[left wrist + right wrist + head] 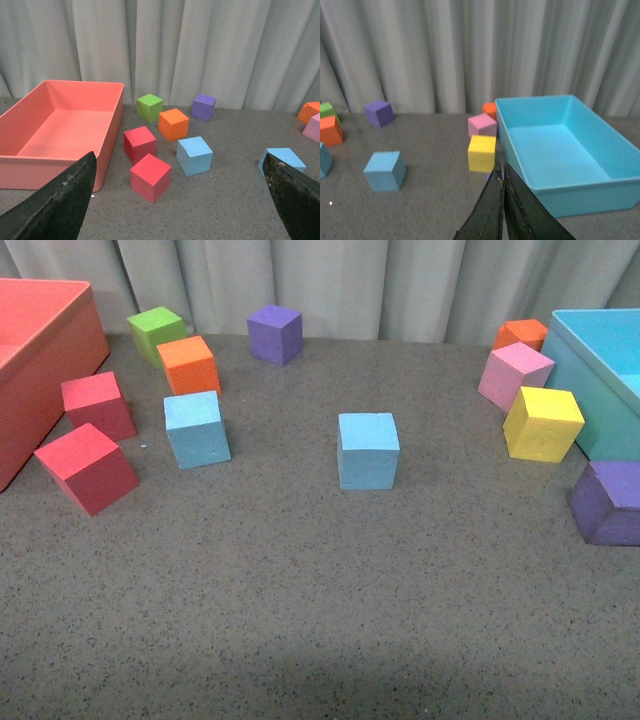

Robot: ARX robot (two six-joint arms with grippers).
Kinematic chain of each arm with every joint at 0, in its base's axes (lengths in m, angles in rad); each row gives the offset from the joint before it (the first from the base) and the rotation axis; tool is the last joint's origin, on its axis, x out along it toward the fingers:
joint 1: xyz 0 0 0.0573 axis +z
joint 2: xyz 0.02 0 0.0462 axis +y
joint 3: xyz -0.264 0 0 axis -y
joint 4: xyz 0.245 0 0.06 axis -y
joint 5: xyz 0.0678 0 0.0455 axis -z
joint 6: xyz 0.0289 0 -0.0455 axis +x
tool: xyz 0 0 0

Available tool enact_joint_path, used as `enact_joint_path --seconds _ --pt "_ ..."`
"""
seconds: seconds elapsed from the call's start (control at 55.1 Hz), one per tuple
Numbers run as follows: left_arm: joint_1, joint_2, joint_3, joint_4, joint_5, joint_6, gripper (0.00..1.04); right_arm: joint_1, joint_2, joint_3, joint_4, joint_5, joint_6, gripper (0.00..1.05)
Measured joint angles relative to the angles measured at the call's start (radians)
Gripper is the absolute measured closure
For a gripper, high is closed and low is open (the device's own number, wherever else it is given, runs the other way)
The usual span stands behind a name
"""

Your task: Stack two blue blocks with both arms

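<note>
Left blue block (pixel 196 428) and central blue block (pixel 368 449) sit apart on a grey counter (pixel 300 620). Left end effector (pixel 178 156) gapes wide; right end effector (pixel 501 172) is pressed together, apparently empty.

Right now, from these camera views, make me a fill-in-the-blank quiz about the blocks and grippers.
The block directly behind the left blue block is ____ in colour.
The left blue block and the centre blue block lie apart, neither ____ on the other.
The right gripper is ____.
The left gripper is ____.
Missing words: orange; stacked; shut; open.
</note>
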Motion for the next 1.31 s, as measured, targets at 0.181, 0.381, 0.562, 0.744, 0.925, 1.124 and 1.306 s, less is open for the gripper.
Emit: enact_joint_path --seconds 0.181,0.381,0.562,0.744,0.925,1.124,1.306 --pt "0.0 0.0 0.0 0.0 0.0 0.0 0.07 0.0 -0.006 0.0 -0.005 0.0 -0.001 0.91" --pt "0.0 0.0 0.0 0.0 0.0 0.0 0.07 0.0 -0.007 0.0 -0.005 0.0 -0.001 0.59" --pt "-0.001 0.003 0.002 -0.005 -0.006 -0.003 0.07 0.0 -0.007 0.0 -0.005 0.0 -0.001 0.29" --pt "0.019 0.367 0.083 -0.005 -0.05 -0.08 0.07 0.0 -0.008 0.0 -0.005 0.0 0.0 0.09" --pt "0.006 0.812 0.22 0.278 -0.041 -0.128 0.07 0.0 -0.008 0.0 -0.005 0.0 0.0 0.1" --pt "-0.094 1.357 0.515 0.316 -0.07 -0.151 0.07 0.0 -0.008 0.0 -0.005 0.0 0.0 0.1" --pt "-0.153 1.715 0.829 0.171 -0.118 -0.187 0.07 0.0 -0.008 0.0 -0.005 0.0 0.0 0.1"
